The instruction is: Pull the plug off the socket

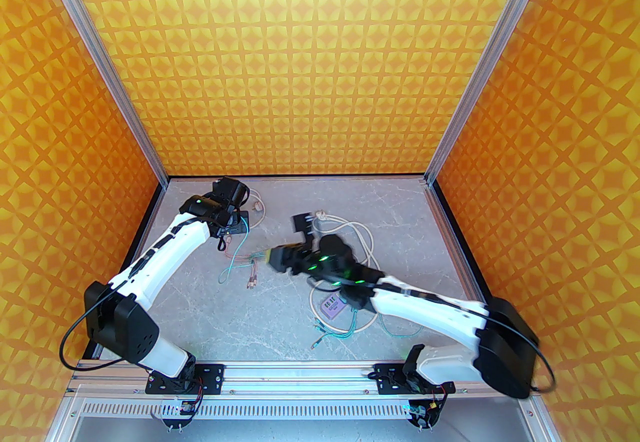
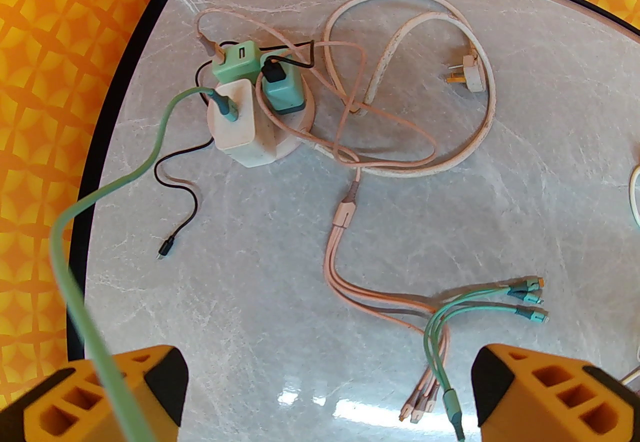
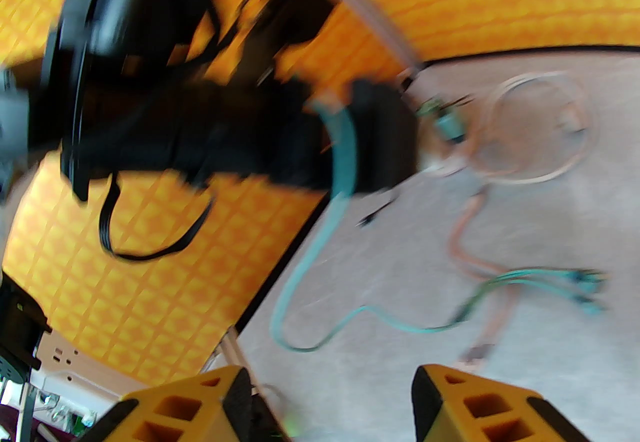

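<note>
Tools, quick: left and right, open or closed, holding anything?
Left tool: open, holding nothing; a green cable drapes over one finger, ungripped.
Right tool: open, holding nothing.

White shells cover the left arm (image 1: 165, 250) and right arm (image 1: 430, 310), with black joint housings and black cables (image 1: 64, 347) looping at the shoulders. A green light (image 1: 320, 260) glows behind the right pincer (image 3: 330, 405). It and the left pincer (image 2: 325, 395) have orange-yellow fingers (image 2: 550, 395) with hollow cells and black inner faces.
</note>
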`<state>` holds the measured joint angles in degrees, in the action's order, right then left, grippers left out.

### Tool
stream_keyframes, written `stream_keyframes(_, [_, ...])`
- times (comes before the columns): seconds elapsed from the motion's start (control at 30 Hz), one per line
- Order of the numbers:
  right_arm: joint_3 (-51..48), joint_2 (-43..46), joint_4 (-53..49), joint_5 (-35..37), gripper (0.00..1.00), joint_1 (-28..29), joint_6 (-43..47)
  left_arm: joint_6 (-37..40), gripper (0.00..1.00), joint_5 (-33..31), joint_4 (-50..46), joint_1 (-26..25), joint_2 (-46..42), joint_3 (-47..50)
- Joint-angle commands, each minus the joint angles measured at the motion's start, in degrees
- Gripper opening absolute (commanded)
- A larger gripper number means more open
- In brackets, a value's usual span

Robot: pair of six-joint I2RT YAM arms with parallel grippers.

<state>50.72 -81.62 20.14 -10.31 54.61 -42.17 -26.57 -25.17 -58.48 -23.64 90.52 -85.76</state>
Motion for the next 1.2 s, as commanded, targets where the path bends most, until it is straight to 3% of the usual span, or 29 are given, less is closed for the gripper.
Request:
stream_keyframes(0.0, [5.2, -5.3, 7.4, 0.1, 0.6, 3.6, -2.8, -0.9, 0.99, 0.0, 0.5, -0.3, 0.2, -1.9])
stream_keyframes(0.2, [10.9, -12.5, 6.1, 1.4, 0.59, 6.7, -2.3, -1.2, 0.99, 0.1, 0.4, -0.4, -0.2, -1.8])
stream_keyframes(0.53, [14.0, -19.9, 3.9, 3.6, 0.46, 6.9, -2.4, -0.9, 0.99, 0.1, 0.5, -0.4, -1.7, -1.1])
stream_keyframes(0.67, [12.6, -19.2, 4.3, 4.2, 0.13, 6.9, -2.1, -0.6, 0.99, 0.1, 0.8, -0.3, -2.1, -0.3])
stream_keyframes(0.77, [12.0, -17.1, 3.2, 5.6, 0.01, 6.9, -0.5, -0.7, 0.99, 0.1, 1.3, -0.2, -2.6, 1.2])
stream_keyframes(1.13, [11.2, -12.5, -0.8, 10.0, 0.0, 6.9, 4.0, -0.6, 0.99, 0.1, 2.1, 0.8, -4.3, 4.4])
stream_keyframes(1.17, [11.3, -12.5, -0.9, 9.7, 0.04, 6.9, 4.0, -0.6, 0.99, 0.1, 2.1, 1.0, -4.5, 4.5])
